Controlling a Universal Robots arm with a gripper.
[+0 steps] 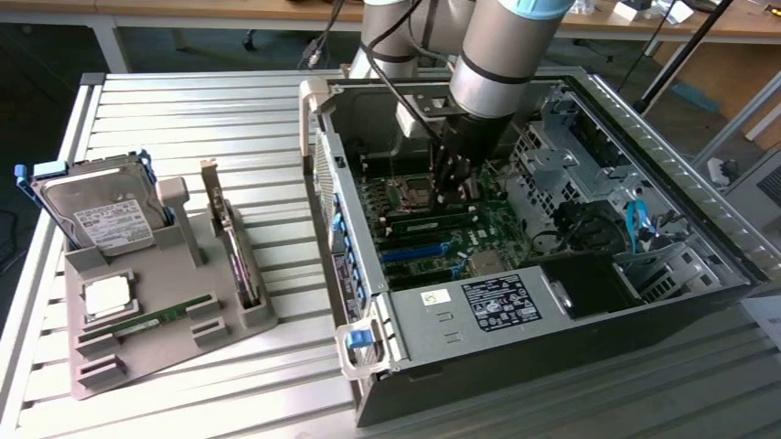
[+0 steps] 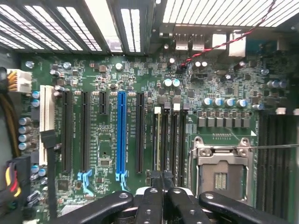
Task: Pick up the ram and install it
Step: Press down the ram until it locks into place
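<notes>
Down inside the PC case (image 1: 635, 302) my gripper (image 2: 162, 179) sits clamped tight over the mobo's (image 2: 107, 84) memory slots (image 2: 170, 140), pressing on the ram (image 2: 159, 140), prob to seat it.

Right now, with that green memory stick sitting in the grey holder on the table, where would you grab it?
Probably mid-length on the ram, pinching across its thin width from straight above. It is long and narrow, and the raised blocks of the grey holder crowd its ends.

Green motherboard (image 2: 107, 154), blue slot (image 2: 121, 133), black claw (image 2: 162, 184), grey holder (image 1: 146, 329), green ram (image 1: 165, 315).
</notes>
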